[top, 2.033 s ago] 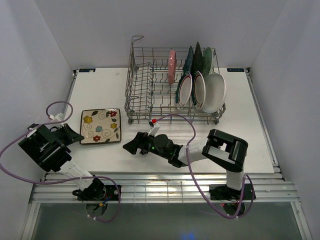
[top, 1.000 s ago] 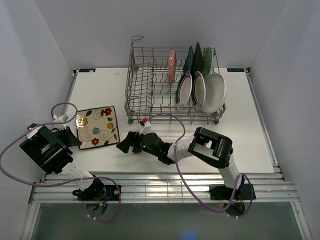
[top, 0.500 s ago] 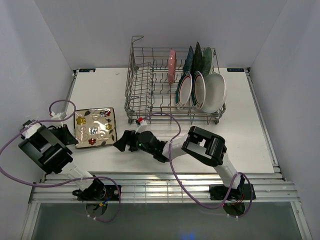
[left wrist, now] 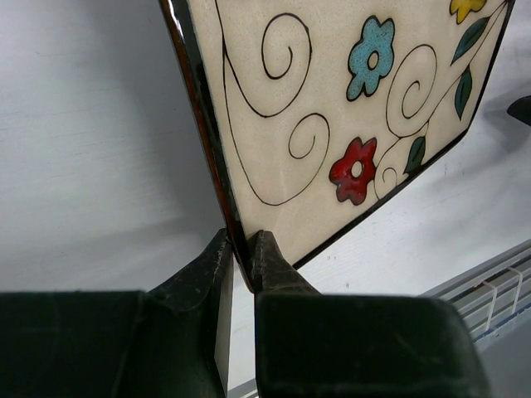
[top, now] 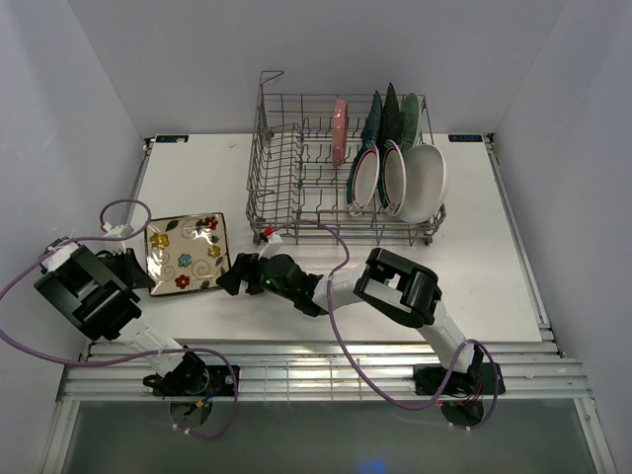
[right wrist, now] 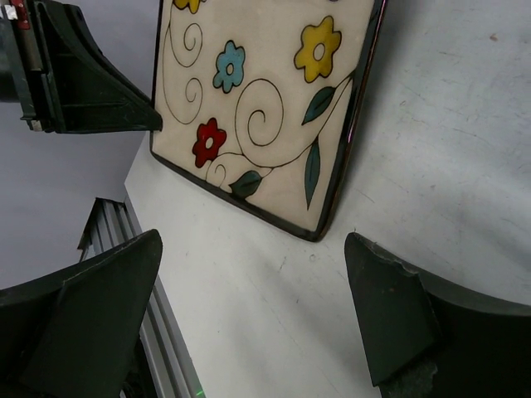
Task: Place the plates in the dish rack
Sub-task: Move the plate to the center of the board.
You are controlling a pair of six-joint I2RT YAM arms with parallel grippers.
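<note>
Starting from the top view: places cream floral plate (top: 184, 255) tilted at front left of table (top: 494, 257), just left of dish rack (top: 296, 222), pinched at its left corner by left gripper (top: 136, 269). Puts right gripper (top: 229, 278) just beside the plate's right edge, and other plates (top: 395, 168) on edge at the rack's right end. Judged step: passing the plate across to the right arm. Best done by closing right jaws squarely over the rim before releasing on the left, with no twisting against the left pinch. Moving to left wrist view: confirms the clamp, with the dark rim squeezed between both fingers (left wrist: 207, 265), a contact hidden from above. Moving to right wrist view: shows jaws spread wide and empty, the plate's near corner just ahead of them and untouched. Cannot tell whether that corner rests on the table.
</note>
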